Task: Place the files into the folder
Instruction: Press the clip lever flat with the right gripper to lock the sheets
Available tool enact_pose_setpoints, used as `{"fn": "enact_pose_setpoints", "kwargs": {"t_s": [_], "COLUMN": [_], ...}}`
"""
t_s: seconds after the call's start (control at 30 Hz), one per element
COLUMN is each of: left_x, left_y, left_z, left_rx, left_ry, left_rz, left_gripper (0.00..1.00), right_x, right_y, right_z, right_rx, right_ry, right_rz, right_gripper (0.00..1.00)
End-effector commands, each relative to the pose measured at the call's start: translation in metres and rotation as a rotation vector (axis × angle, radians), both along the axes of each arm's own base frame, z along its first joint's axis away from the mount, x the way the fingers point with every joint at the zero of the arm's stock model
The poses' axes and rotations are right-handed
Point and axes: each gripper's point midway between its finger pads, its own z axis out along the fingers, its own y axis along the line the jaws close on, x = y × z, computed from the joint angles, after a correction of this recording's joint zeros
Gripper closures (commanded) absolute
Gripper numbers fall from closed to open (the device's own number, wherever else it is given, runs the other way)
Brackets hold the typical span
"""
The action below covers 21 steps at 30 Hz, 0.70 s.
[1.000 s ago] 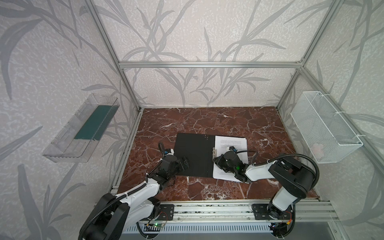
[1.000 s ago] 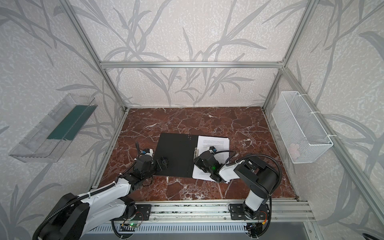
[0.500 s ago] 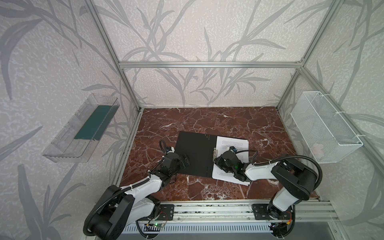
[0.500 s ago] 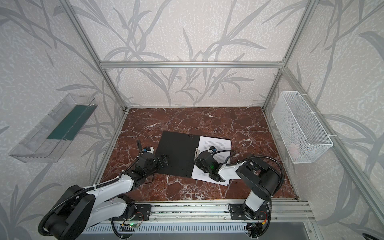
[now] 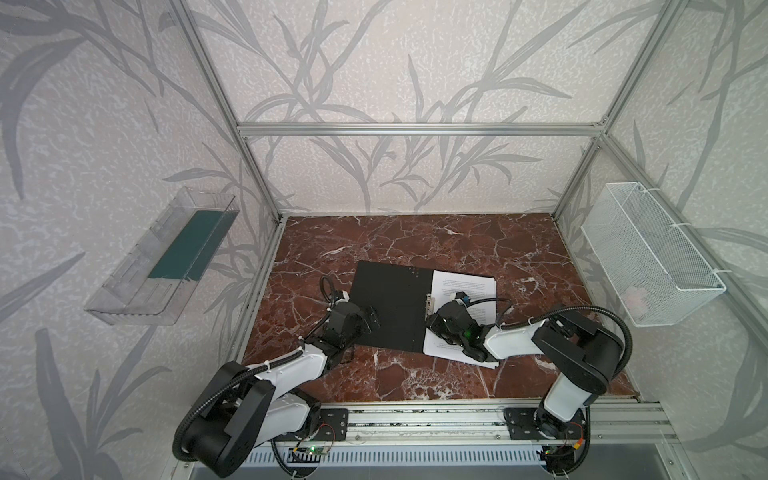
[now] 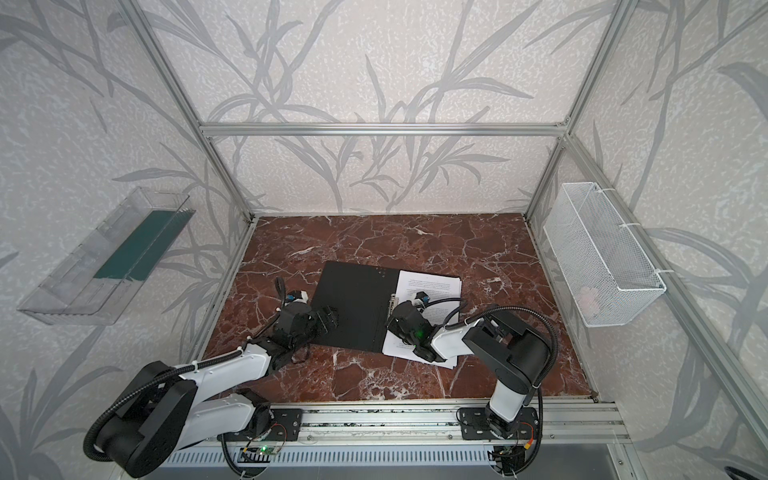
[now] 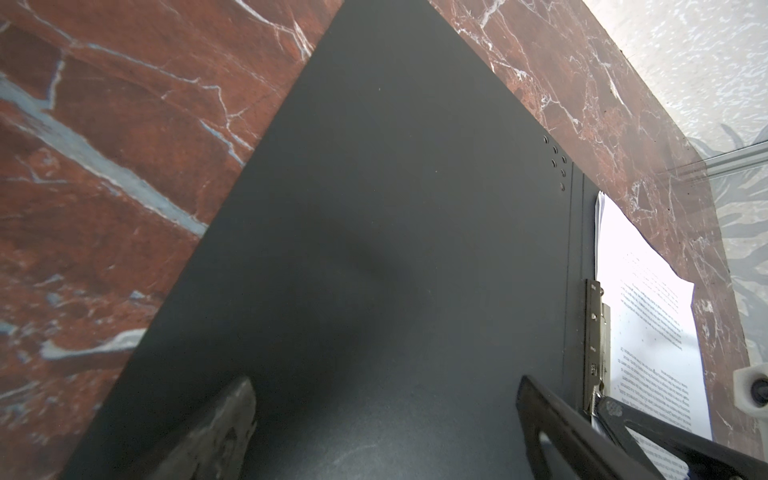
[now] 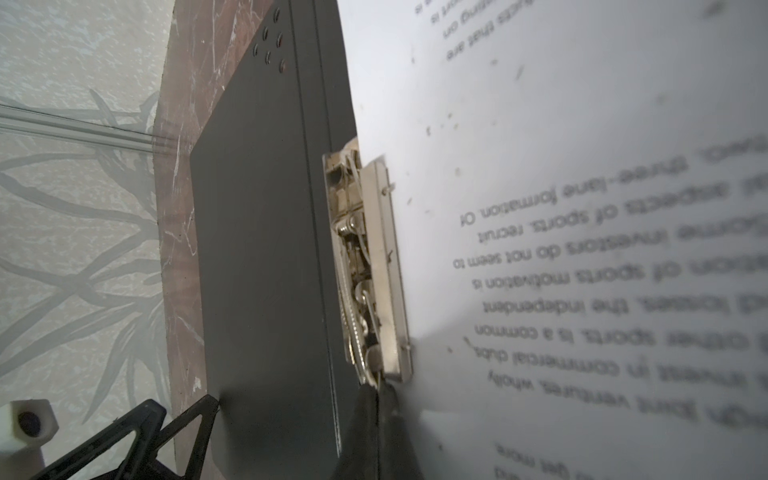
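Black inside up toward the table's [image 5: 415, 237] front edge, the folder [image 5: 390, 307] has swivelled slightly with the files [image 5: 465, 286] on its right half, the right pincer [image 8: 376, 415] still pinched shut at the clip [image 8: 374, 257], the left pincer [image 7: 386, 424] spread wide over the left cover, so clamping seems close.

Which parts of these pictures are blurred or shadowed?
Right wrist view: print on the white paper sheets blurs toward the lens, while the silver metal spine clip is sharp. Left wrist view: a soft shadow crosses the open black folder. Both top views: evenly lit, sharp.
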Motion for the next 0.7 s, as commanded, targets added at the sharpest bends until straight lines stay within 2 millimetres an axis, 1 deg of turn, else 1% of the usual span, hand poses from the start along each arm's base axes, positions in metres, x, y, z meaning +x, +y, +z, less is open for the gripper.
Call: {"fn": "enact_pose_setpoints", "kwargs": {"t_s": [0.0, 0.13, 0.23, 0.47, 0.53, 0.67], "left_x": [-0.057, -0.056, -0.056, -0.056, -0.056, -0.056], "left_y": [0.027, 0.026, 0.027, 0.025, 0.025, 0.026], "left_z": [-0.061, -0.061, -0.060, -0.061, -0.061, -0.061], "left_rx": [0.116, 0.115, 0.115, 0.111, 0.112, 0.112], "left_ry": [0.288, 0.287, 0.284, 0.290, 0.290, 0.291], "left_rz": [0.017, 0.008, 0.010, 0.005, 0.004, 0.006], "left_gripper": [0.01, 0.01, 0.01, 0.01, 0.01, 0.01], "right_x": [-0.069, -0.052, -0.044, -0.031, -0.030, -0.029], "right_y": [-0.078, -0.041, -0.026, -0.002, 0.001, 0.001], "right_z": [-0.084, -0.064, -0.051, -0.017, -0.015, -0.015], "right_rx": [-0.427, -0.323, -0.279, -0.161, -0.152, -0.161], "right_ry": [0.294, 0.195, 0.138, 0.013, 0.003, 0.010], "right_rz": [0.040, 0.138, 0.185, 0.269, 0.286, 0.292], "right_gripper": [1.00, 1.00, 1.00, 1.00, 1.00, 1.00]}}
